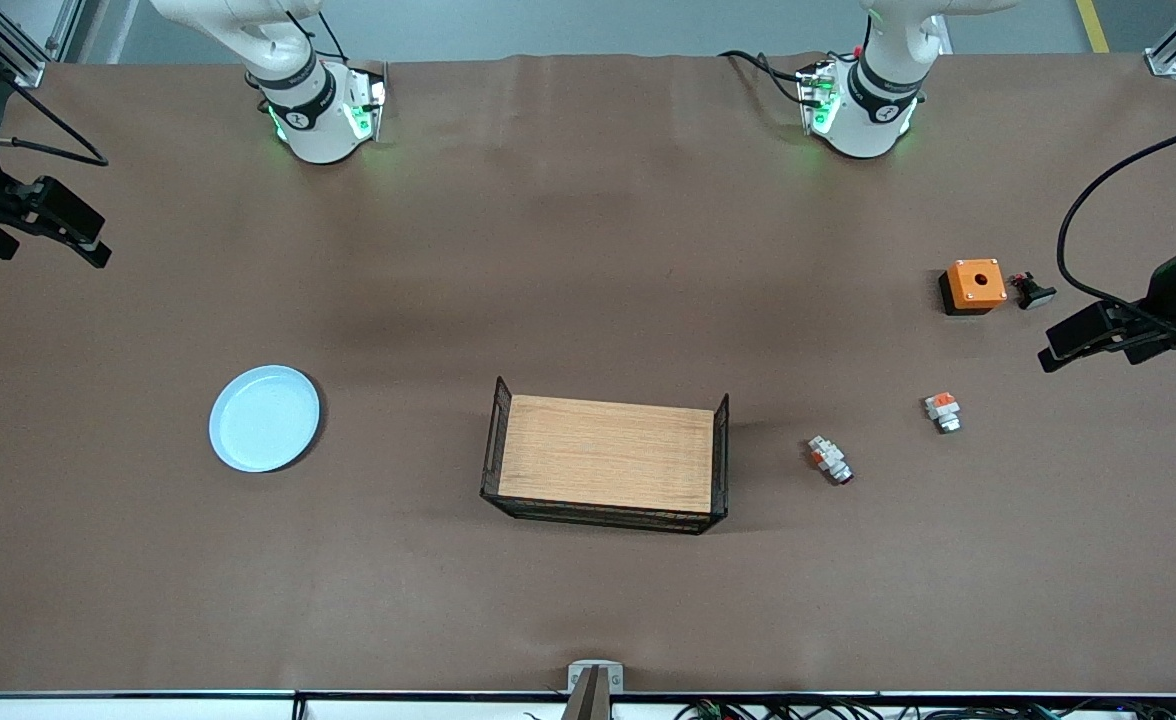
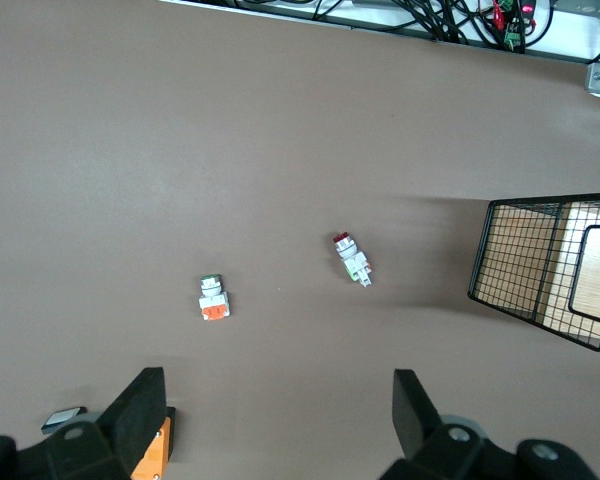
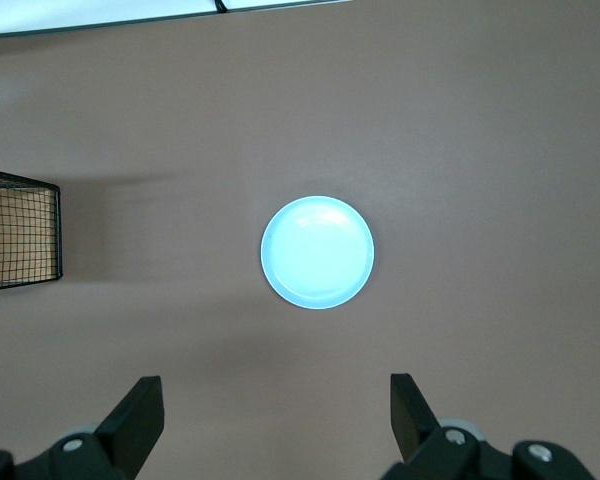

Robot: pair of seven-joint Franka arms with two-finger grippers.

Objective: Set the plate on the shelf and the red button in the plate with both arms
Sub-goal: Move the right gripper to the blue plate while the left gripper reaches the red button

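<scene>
Pale-blue round plate (image 3: pixel 318 252) and one red-ended white button (image 2: pixel 352 258) lie whole on the desk (image 1: pixel 588 250); my left claw (image 2: pixel 280 420) and right claw (image 3: pixel 276 415), edge-cropped, gape empty.

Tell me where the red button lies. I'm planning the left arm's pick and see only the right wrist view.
Observer: The red button lies on the table between the wire basket and a stubby white part, touching neither.
Operator: Is the left arm on it?
Observer: No. The left end effector hangs open over the left arm's end of the table, near the orange box.
Operator: And my arm?
Observer: The right end effector hangs open over the right arm's end of the table, apart from the plate.
</scene>
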